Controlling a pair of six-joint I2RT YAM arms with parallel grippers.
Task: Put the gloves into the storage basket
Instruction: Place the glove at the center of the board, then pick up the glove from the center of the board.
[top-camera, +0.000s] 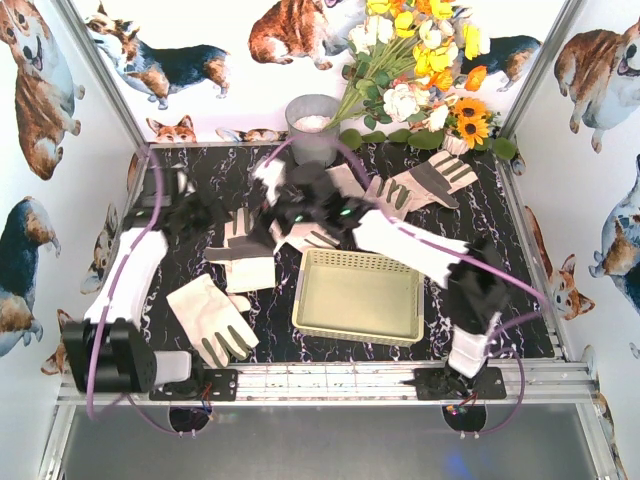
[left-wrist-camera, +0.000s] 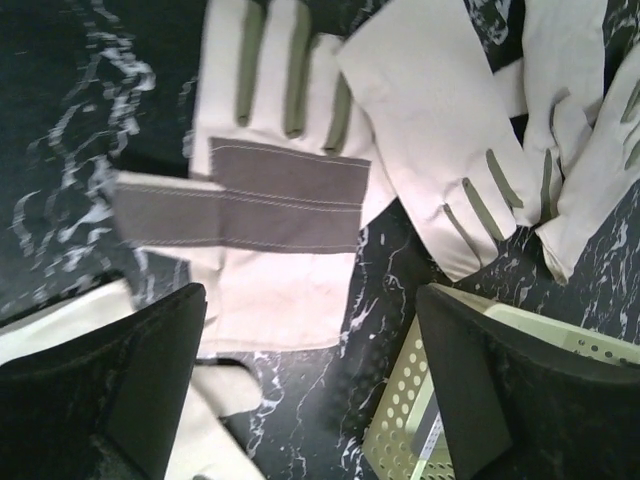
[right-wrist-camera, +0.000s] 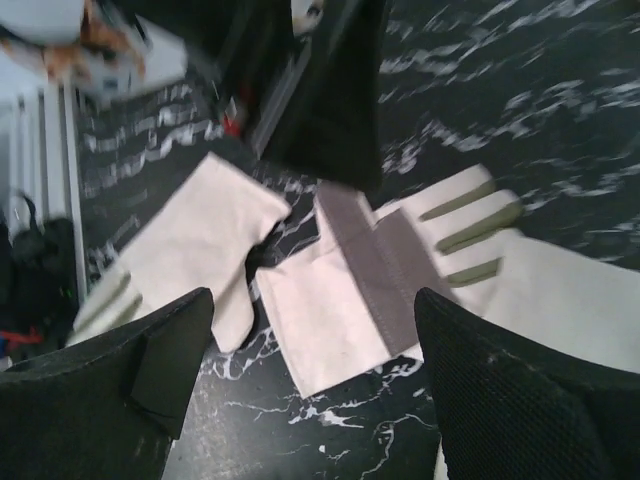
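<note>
Hovering over the gloves (left-wrist-camera: 280, 200): left gripper (left-wrist-camera: 310, 300) and right gripper (right-wrist-camera: 312, 300).
Both stand wide open, holding nothing; the gloves lie left of and behind the basket (top-camera: 355, 258).

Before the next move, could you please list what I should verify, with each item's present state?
1. Right gripper open: ok, holds nothing.
2. Left gripper open: ok, holds nothing.
3. Grey-patched glove between the right gripper's fingers: ok, centred in the wrist view.
4. Storage basket free: ok, nothing inside.
5. Grippers clear of each other: not ok, they crowd close together in the top view.
6. Height above the glove for a grasp: not ok for the right gripper, still too high; for the left gripper, cannot tell.
</note>
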